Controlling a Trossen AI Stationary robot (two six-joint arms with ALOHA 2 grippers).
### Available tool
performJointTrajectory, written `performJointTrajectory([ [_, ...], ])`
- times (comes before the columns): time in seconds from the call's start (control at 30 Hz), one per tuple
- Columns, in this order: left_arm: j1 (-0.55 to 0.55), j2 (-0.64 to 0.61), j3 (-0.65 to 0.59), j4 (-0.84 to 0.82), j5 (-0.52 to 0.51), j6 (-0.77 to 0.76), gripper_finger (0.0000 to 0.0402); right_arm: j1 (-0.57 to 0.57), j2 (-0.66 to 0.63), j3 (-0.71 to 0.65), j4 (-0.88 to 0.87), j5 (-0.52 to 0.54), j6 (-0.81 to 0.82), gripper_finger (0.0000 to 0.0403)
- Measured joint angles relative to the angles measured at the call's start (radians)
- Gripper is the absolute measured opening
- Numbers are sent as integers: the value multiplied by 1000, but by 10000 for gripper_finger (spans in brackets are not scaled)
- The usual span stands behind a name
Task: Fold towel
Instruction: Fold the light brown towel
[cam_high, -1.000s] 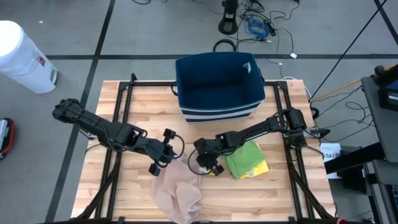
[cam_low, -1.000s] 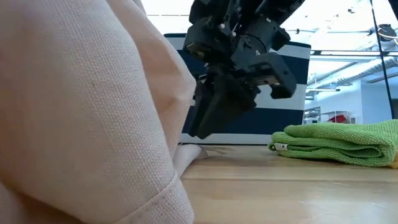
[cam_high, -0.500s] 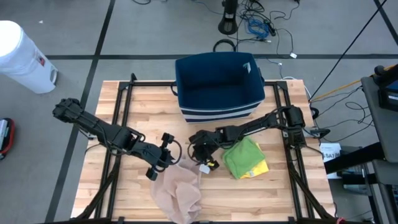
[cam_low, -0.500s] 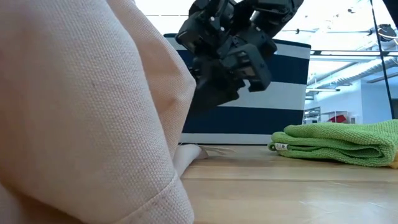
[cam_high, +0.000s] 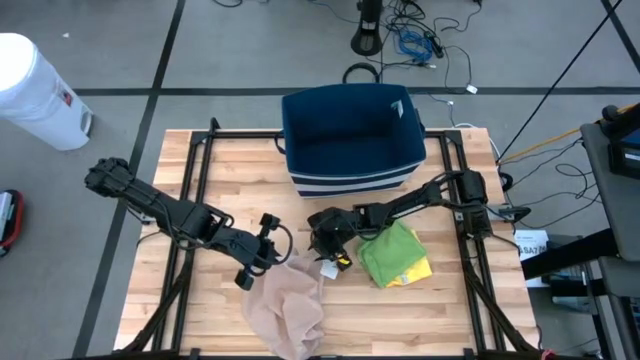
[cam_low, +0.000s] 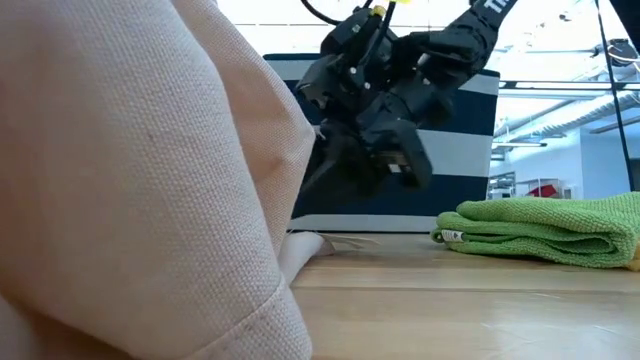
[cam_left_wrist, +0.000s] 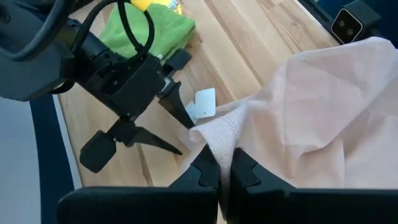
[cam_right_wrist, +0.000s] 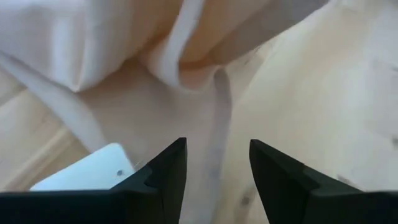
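left gripper (cam_left_wrist: 219, 169) clamped on towel (cam_left_wrist: 311, 118)

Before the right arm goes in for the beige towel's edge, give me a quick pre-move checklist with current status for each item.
1. Left gripper shut on the beige towel: ok.
2. Right gripper open over the towel's edge: ok.
3. White tag lying near the right fingers, may get pinched: cannot tell.
4. Green towel clear of the beige one: ok.
5. Blue bin out of the working area: ok.
6. Beige towel spread flat for folding: not ok, bunched.
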Motion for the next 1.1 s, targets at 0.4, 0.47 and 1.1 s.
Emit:
performJointTrajectory([
  [0.4, -2, 0, 0, -2, 14, -63, 0, -4, 129, 13, 98, -145, 4, 160],
  [0.47, -2, 0, -1, -10, 14, -76, 0, -4, 132, 14, 101, -145, 8, 159],
  [1.1, -2, 0, -1, -68, 15, -134, 0, -8, 48, 9, -67, -97, -33, 2],
])
